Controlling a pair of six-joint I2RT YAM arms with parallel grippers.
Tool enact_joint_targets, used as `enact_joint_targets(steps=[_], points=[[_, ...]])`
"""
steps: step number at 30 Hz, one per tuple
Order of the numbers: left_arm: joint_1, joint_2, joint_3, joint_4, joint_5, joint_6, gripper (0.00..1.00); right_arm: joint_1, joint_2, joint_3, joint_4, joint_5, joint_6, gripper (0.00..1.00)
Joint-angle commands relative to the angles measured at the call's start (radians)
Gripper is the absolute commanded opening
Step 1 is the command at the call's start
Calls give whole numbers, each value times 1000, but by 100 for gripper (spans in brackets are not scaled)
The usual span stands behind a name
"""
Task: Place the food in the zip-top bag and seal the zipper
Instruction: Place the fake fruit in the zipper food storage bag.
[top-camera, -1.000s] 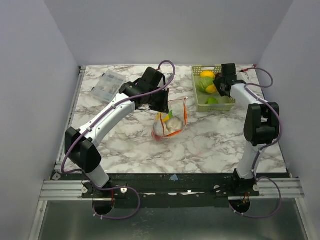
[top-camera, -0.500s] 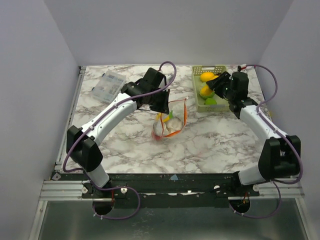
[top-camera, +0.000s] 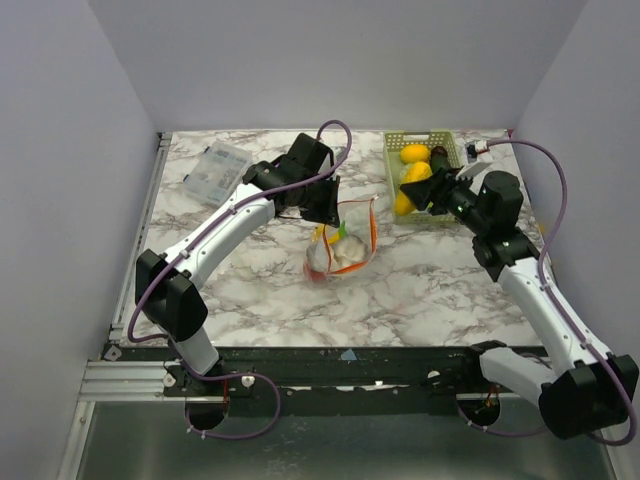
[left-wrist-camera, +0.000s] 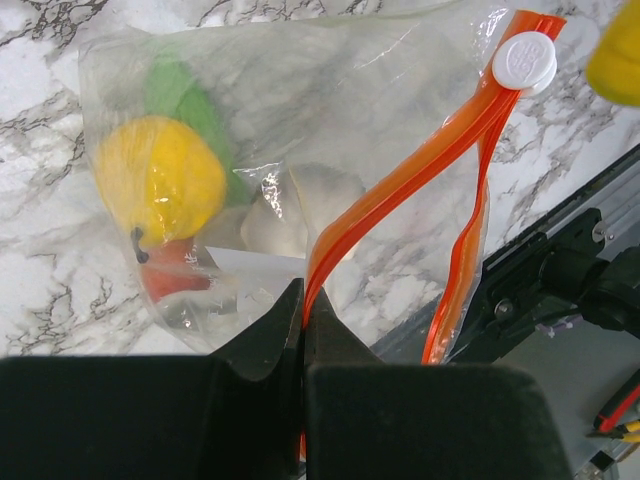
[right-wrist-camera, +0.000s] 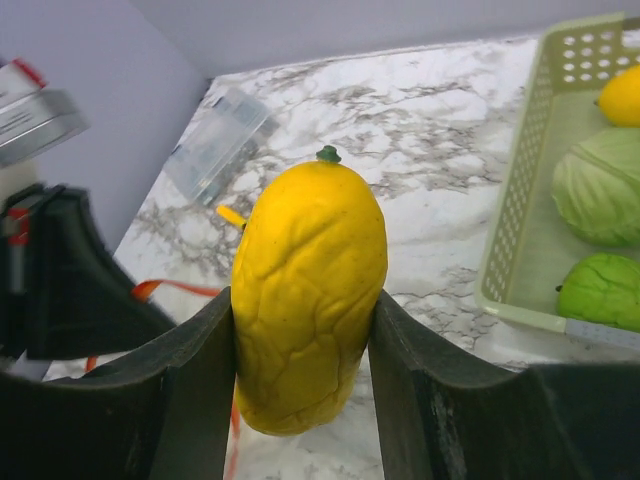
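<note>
Left gripper (left-wrist-camera: 303, 300): jaws are pressing together on the zipper (left-wrist-camera: 400, 190), pinching one lip of the zip-top bag (left-wrist-camera: 280, 120) so the mouth is gaping wide. Right gripper (right-wrist-camera: 305, 335): jaws are clamping a yellow wrinkled fruit (right-wrist-camera: 310, 290) across its middle, above the basket's edge on the bag's side, apart from both. Risks as I judge them: the fruit is standing long-axis up, so it may be catching the free lip and folding the mouth shut, or landing on the table beside the bag; the thin strip may also be sliding out of my left jaws if the fruit pushes on the film. The left wrist view is showing the contents most clearly: a yellow round fruit (left-wrist-camera: 160, 180), a white garlic bulb (left-wrist-camera: 300, 210), green and red pieces, plus the white slider (left-wrist-camera: 530, 58) at the far end. Only the top view is giving me the gap between fruit and mouth.
</note>
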Motion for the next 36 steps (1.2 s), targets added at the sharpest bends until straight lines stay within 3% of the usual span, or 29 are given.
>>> enact_joint_targets(steps=[1,6,15,16,19,23,26,31,36], points=[[6,-18,23,1,2,-34,0,69,-94,4,-31,-115,-151,4],[6,-20,29,-8,-5,-39,0,249,-108,29,43,-109,-211,8],[8,-38,43,-20,-19,-35,0,524,58,87,45,268,-364,18],[8,-42,42,-22,-22,-32,0,535,66,85,52,299,-365,21],[10,-51,39,-23,-45,-23,0,539,69,41,114,365,-345,46],[12,-50,47,-28,-46,-17,0,539,80,46,81,393,-324,63],[11,-50,48,-22,-44,-16,0,540,81,46,65,399,-317,68],[15,-32,69,-25,-40,-9,0,539,80,69,33,436,-307,70],[17,-24,76,-18,-46,-1,0,539,64,105,16,566,-271,72]])
